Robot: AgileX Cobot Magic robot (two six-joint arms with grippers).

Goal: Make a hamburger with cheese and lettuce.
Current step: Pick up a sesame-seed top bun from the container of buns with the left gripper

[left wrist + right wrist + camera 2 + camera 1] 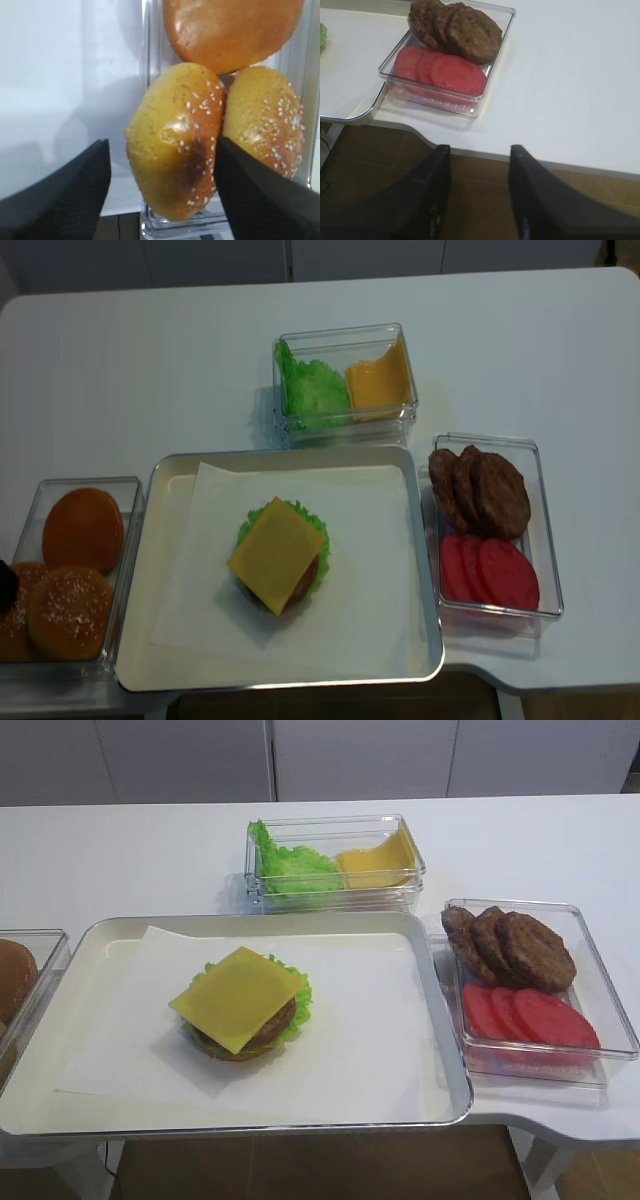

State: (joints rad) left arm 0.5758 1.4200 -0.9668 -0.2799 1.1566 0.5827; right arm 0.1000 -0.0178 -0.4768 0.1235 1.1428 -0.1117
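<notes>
Exterior high shows you the hamburger (245, 1010) unfinished — cheese (238, 997) square topmost, lettuce (298, 988) frilling round the patty (no top bun). Both grippers' jaws stand spread — left gripper (162, 190) around a sesame bun (175, 140), right gripper (479, 190) bare.

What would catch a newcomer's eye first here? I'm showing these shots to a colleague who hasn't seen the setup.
First, the cheese: a yellow square capping the unfinished hamburger mid-tray, lettuce frilling out beneath. Next, the red tomato slices and dark patties in the clear box to its right. At the left wrist, the left gripper stands open around a sesame bun.
</notes>
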